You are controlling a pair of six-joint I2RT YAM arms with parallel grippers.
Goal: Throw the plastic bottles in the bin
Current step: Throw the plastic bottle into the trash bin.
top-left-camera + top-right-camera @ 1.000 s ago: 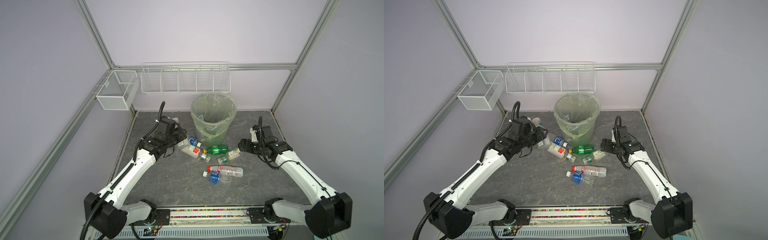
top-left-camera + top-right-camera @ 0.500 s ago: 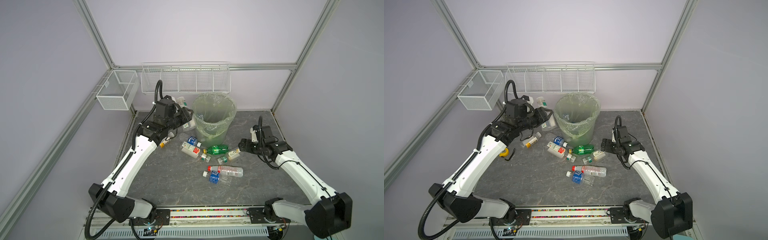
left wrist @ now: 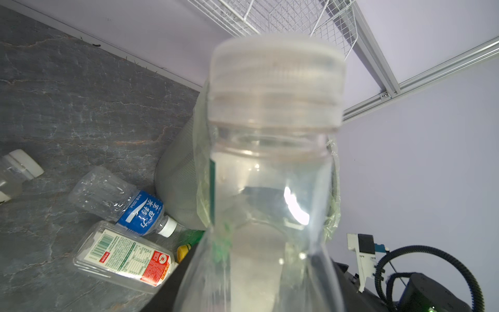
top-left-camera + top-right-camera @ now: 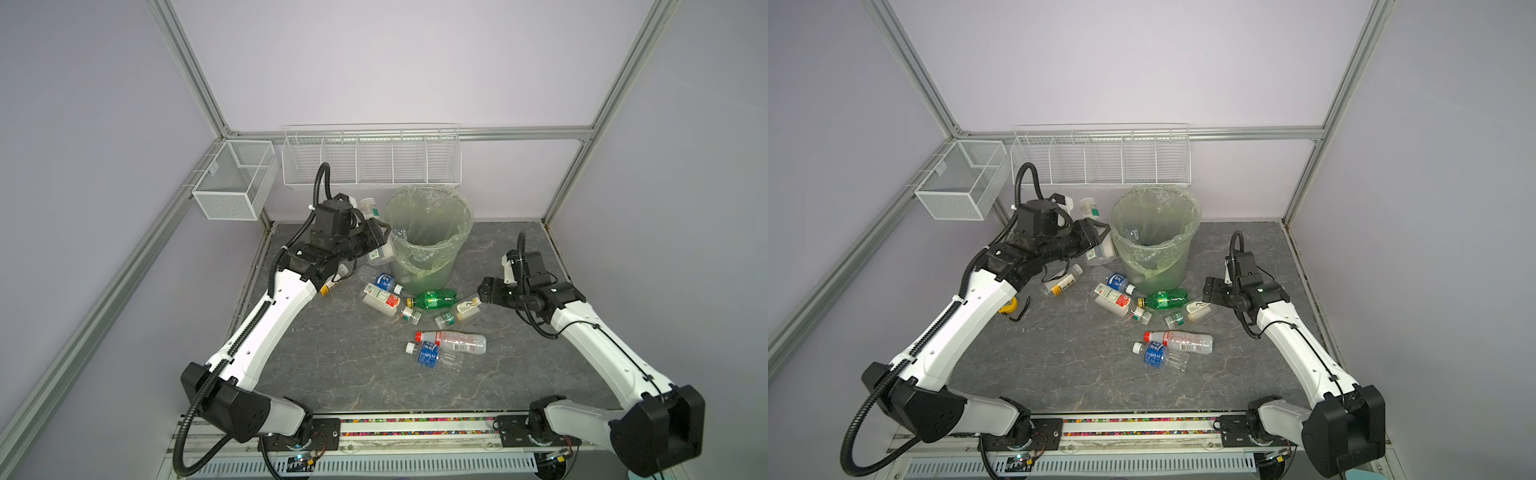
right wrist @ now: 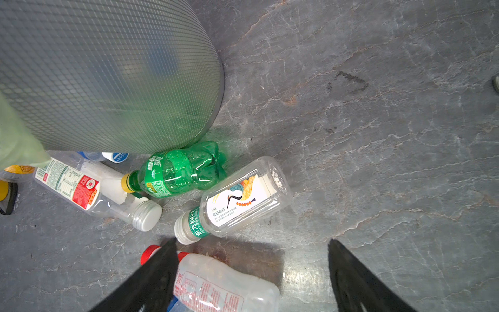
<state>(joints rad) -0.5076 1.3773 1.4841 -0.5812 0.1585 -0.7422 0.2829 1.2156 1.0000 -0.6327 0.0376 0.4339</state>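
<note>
My left gripper (image 4: 376, 237) is shut on a clear white-capped bottle (image 4: 371, 210) (image 3: 270, 167), held raised just left of the rim of the pale-green bin (image 4: 464, 210) (image 4: 1196, 214). Several plastic bottles lie on the floor before the bin: a blue-label one (image 4: 384, 281), a red-and-white-label one (image 4: 380, 299), a green one (image 4: 434, 300) (image 5: 181, 173), a white-label one (image 4: 467, 309) (image 5: 243, 200), a red-capped one (image 4: 453, 341) and another blue-label one (image 4: 430, 355). My right gripper (image 4: 484, 291) (image 5: 251, 243) hangs open just right of the white-label bottle, holding nothing.
A yellow-label bottle (image 4: 1063, 284) lies under my left arm, and a yellow object with a black strap (image 4: 1009, 307) sits further left. A white mesh box (image 4: 235, 183) hangs on the left frame, and a long wire rack (image 4: 370, 160) on the back frame, above the bin.
My left arm has lifted the clear bottle off the floor and carried it up towards the bin's left rim. The right arm has stayed still.
</note>
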